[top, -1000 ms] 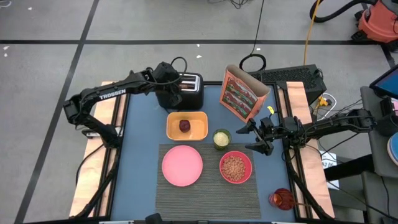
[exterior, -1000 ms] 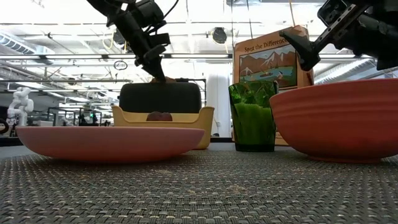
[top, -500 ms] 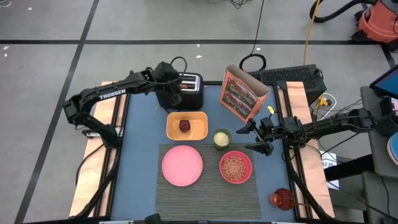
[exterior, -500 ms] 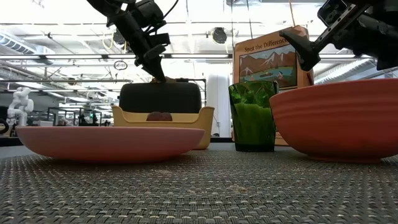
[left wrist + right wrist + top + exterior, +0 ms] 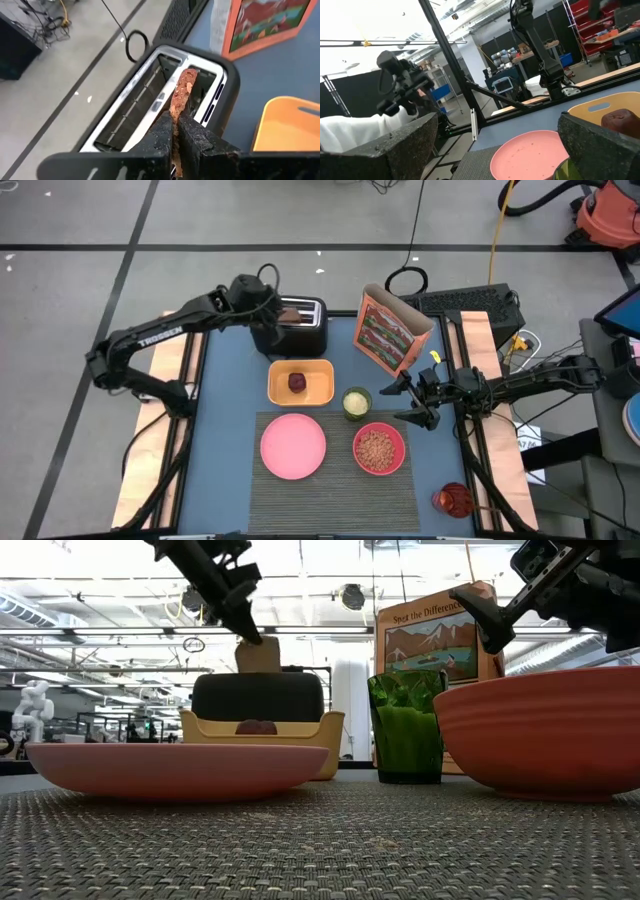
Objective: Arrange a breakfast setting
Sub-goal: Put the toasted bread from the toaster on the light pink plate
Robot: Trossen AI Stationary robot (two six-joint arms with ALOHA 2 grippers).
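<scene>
A black toaster (image 5: 303, 330) stands at the far left of the blue table. Partly above its slot is the brown toast slice (image 5: 258, 655), with my left gripper (image 5: 176, 122) shut on it. On the dark grey ribbed placemat (image 5: 335, 492) near the front rest the round pink plate (image 5: 293, 446) and the pink bowl (image 5: 379, 448) holding cereal. The small dark-red fruit (image 5: 297, 382) lies in a yellow tray (image 5: 318, 390). The orange-red cereal box (image 5: 390, 332) stands at the far right. My right gripper (image 5: 407, 402) hovers open beside the bowl. My left gripper pinches the toast slice's upper edge (image 5: 179, 107) between its two fingers, one on each flat face. The fingers (image 5: 240, 625) slant down from the table's left side. The slice stands upright on edge, its lower part still in the toaster's slot.
A green cup (image 5: 356, 402) stands between tray and bowl. A red glass (image 5: 452, 500) sits at the near right corner. Cables and a keyboard (image 5: 460, 302) lie beyond the far edge. Bare blue table shows left of the tray and plate.
My left gripper has risen, staying shut, and has drawn the toast slice upward partly out of the toaster's slot; a second ago only the slice's top showed above the toaster.
</scene>
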